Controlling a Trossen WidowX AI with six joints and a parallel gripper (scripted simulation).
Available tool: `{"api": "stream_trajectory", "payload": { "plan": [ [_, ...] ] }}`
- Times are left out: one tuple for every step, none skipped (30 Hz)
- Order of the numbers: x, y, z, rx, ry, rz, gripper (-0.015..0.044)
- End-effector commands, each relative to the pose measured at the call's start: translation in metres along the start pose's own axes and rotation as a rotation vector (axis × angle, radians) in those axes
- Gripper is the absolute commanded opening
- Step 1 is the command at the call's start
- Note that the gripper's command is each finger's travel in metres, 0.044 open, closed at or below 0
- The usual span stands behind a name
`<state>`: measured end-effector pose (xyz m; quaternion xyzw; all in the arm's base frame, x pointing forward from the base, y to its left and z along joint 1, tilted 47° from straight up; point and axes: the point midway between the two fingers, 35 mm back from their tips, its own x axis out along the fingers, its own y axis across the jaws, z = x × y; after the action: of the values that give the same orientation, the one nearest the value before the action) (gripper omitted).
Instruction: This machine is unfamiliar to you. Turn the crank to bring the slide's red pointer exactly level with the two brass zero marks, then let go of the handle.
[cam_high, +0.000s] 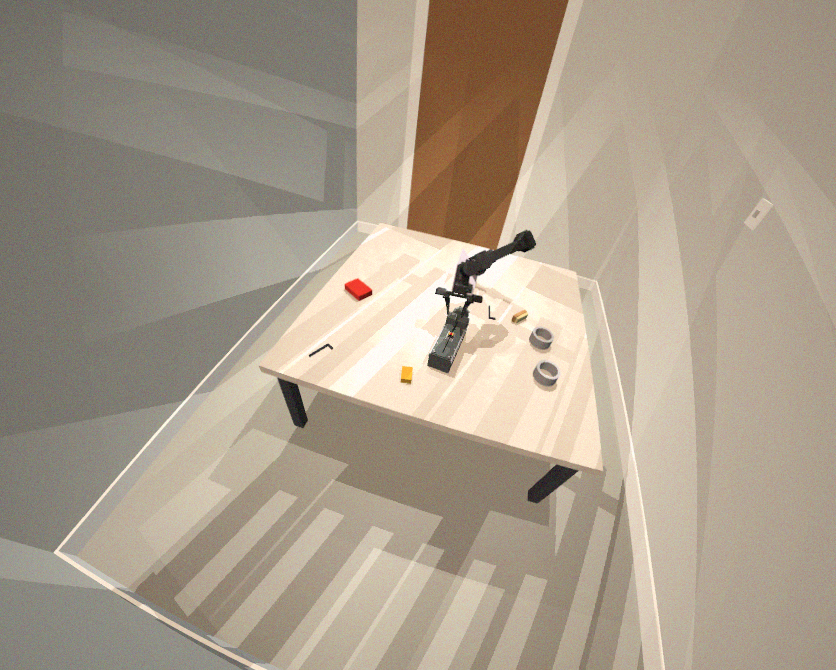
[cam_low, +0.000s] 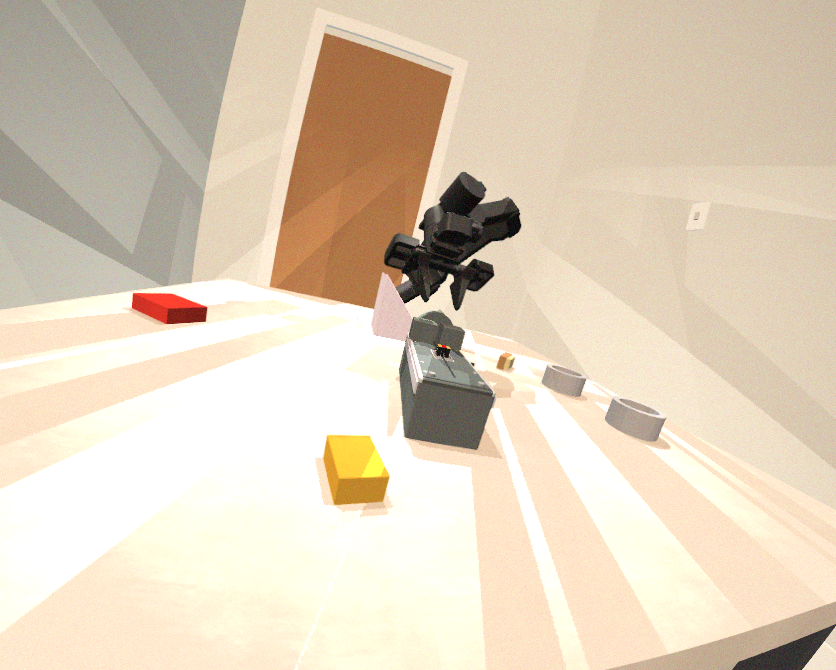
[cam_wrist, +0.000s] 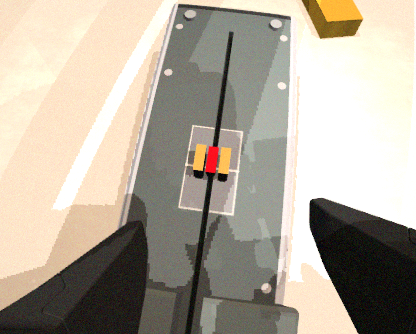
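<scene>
The long grey-green machine (cam_high: 441, 360) (cam_low: 446, 418) (cam_wrist: 175, 105) stands on the table. On its slotted top, the red pointer (cam_wrist: 212, 160) sits between the left brass mark (cam_wrist: 199, 157) and the right brass mark (cam_wrist: 225, 160). Its ends look level with theirs in the wrist view. A round grey disc (cam_low: 438, 317) shows behind the machine's end block. The crank handle cannot be made out in any view. My gripper (cam_high: 456, 313) (cam_low: 442, 304) (cam_wrist: 227, 223) is open and empty, above the end-block end of the machine, with its fingertips apart.
A yellow block (cam_high: 406, 374) (cam_low: 355, 457) (cam_wrist: 337, 15) lies near the machine's front end. A red block (cam_high: 357, 288) (cam_low: 167, 307) lies far left. Two grey rings and a small tan block (cam_high: 519, 316) (cam_low: 505, 361) are to the right. A pale pink panel (cam_low: 390, 314) stands behind.
</scene>
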<state>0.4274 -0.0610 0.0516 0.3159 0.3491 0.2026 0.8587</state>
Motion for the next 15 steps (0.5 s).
{"api": "stream_trajectory", "payload": {
  "plan": [
    [0.0, -0.0002, 0.0, 0.0, 0.0, -0.001, 0.0341],
    [0.0, -0.0002, 0.0, 0.0, 0.0, -0.001, 0.0368],
    [0.0, -0.0002, 0.0, 0.0, 0.0, -0.001, 0.0394],
    [0.0, -0.0002, 0.0, 0.0, 0.0, -0.001, 0.042],
    [0.0, -0.0002, 0.0, 0.0, 0.0, -0.001, 0.044],
    [0.0, -0.0002, 0.0, 0.0, 0.0, -0.001, 0.044],
    [0.0, -0.0002, 0.0, 0.0, 0.0, -0.001, 0.0414],
    [0.0, -0.0002, 0.0, 0.0, 0.0, -0.001, 0.0387],
    [0.0, -0.0002, 0.0, 0.0, 0.0, -0.001, 0.0361],
    [0.0, -0.0002, 0.0, 0.0, 0.0, -0.001, 0.0335],
    [0.0, -0.0002, 0.0, 0.0, 0.0, -0.001, 0.0309],
    [0.0, -0.0002, 0.0, 0.0, 0.0, -0.001, 0.0282],
    [0.0, -0.0002, 0.0, 0.0, 0.0, -0.001, 0.0256],
    [0.0, -0.0002, 0.0, 0.0, 0.0, -0.001, 0.023],
    [0.0, -0.0002, 0.0, 0.0, 0.0, -0.001, 0.0204]
  ]
}}
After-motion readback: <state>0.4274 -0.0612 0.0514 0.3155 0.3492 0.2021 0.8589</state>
